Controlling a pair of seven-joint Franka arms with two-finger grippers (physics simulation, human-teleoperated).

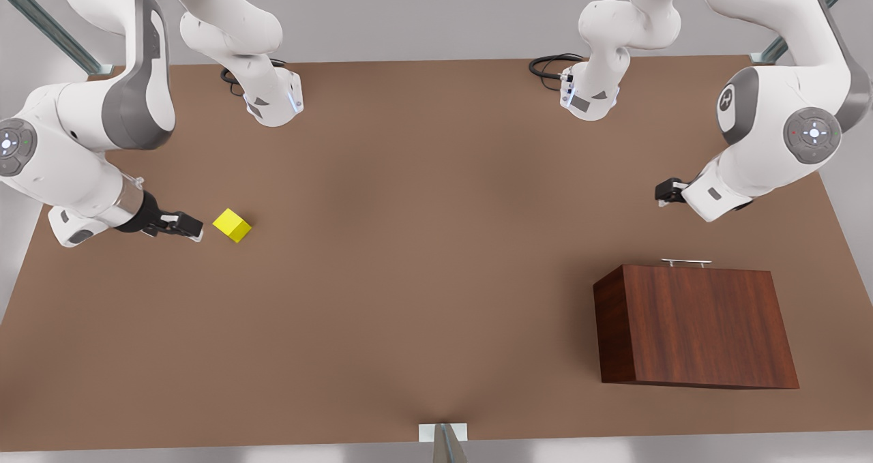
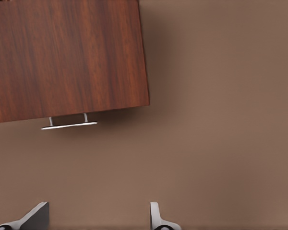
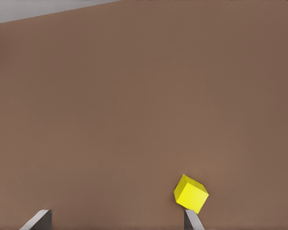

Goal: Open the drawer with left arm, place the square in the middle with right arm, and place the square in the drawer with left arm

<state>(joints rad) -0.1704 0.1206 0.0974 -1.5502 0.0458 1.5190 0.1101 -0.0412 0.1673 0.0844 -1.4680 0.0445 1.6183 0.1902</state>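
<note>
Drawer [image 1: 685, 265] sits shut in the wooden cabinet [image 1: 696, 326] at the front view's right, silver handle [image 1: 686, 262] facing the arm bases, so a pull from that side looks workable. Left gripper [image 1: 667, 193] hovers near the handle but apart from it; its wrist view shows 2 fingers [image 2: 36, 215] spread wide with bare worktop [image 2: 221, 120] between them, holding nothing, probably lining up for the handle [image 2: 69, 125].

Yellow square [image 1: 232, 225] rests on the worktop at the front view's left, tilted corner-on, well apart from the cabinet and away from the middle. Right gripper [image 1: 183, 227] is well above the worktop, to the side of the square; fingers open, empty. Right wrist view puts the square [image 3: 190, 193] right at 1 fingertip [image 3: 193, 219], off-centre rather than between the 2; no contact.

Front view gives the overall layout and spacing; wrist views give finger spread and cabinet top [image 2: 62, 57] grain.
</note>
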